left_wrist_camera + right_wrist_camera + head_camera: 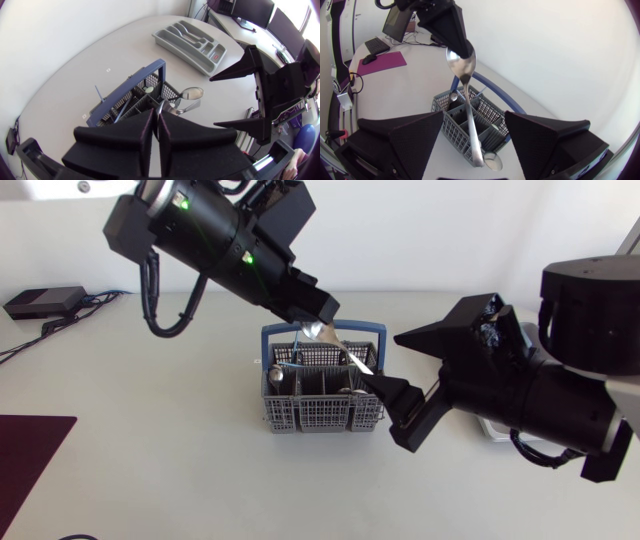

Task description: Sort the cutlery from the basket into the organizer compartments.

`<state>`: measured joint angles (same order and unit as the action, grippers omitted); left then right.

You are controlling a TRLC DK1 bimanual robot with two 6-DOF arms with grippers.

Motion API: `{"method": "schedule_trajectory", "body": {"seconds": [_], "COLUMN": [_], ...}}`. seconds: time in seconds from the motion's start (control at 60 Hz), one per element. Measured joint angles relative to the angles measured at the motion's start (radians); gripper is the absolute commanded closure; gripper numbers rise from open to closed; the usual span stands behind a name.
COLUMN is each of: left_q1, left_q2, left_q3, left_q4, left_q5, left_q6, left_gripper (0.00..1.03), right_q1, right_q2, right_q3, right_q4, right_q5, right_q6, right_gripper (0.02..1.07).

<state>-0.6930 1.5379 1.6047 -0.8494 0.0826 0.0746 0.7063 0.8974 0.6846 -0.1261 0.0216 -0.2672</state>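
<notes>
The basket (322, 395) is holding cutlery; the left end effector (319, 323) is grasping a spoon (461, 65) above it; the right end effector (385, 362) is hovering released alongside

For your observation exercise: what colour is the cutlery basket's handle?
Blue; the handle shows best in the head view.

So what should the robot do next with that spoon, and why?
Probably shut the right gripper on the spoon handle: the left gripper holds its bowl above the basket, and the handle hangs between the open right fingers.

organizer (492, 434) mostly hid in head view, R arm (520, 395) over it
</notes>
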Motion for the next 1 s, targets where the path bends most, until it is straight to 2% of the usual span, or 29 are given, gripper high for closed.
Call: {"method": "schedule_trajectory", "body": {"seconds": [0.3, 0.483, 0.683, 0.883, 1.0], "left_q1": [0.024, 0.024, 0.024, 0.032, 0.041], "left_q2": [-0.101, -0.151, -0.156, -0.111, -0.066], "left_q3": [0.030, 0.020, -0.031, -0.054, -0.054], "left_q4": [-0.077, -0.091, -0.096, -0.095, -0.090], "left_q5": [0.000, 0.000, 0.002, 0.079, 0.103], "left_q6": [0.001, 0.000, -0.001, -0.017, -0.027], "left_gripper": [1.00, 1.00, 1.00, 1.00, 1.00], "right_q1": [0.050, 0.135, 0.150, 0.150, 0.150], "right_q2": [-0.027, -0.043, -0.034, 0.023, 0.057], "right_q3": [-0.024, -0.029, -0.029, -0.032, -0.033], "right_q4": [0.000, 0.002, 0.030, 0.091, 0.109], "right_q5": [0.048, 0.111, 0.122, 0.122, 0.121], "right_q6": [-0.003, -0.011, -0.026, -0.041, -0.053], "right_gripper": [0.19, 0.19, 0.19, 0.20, 0.29]}}
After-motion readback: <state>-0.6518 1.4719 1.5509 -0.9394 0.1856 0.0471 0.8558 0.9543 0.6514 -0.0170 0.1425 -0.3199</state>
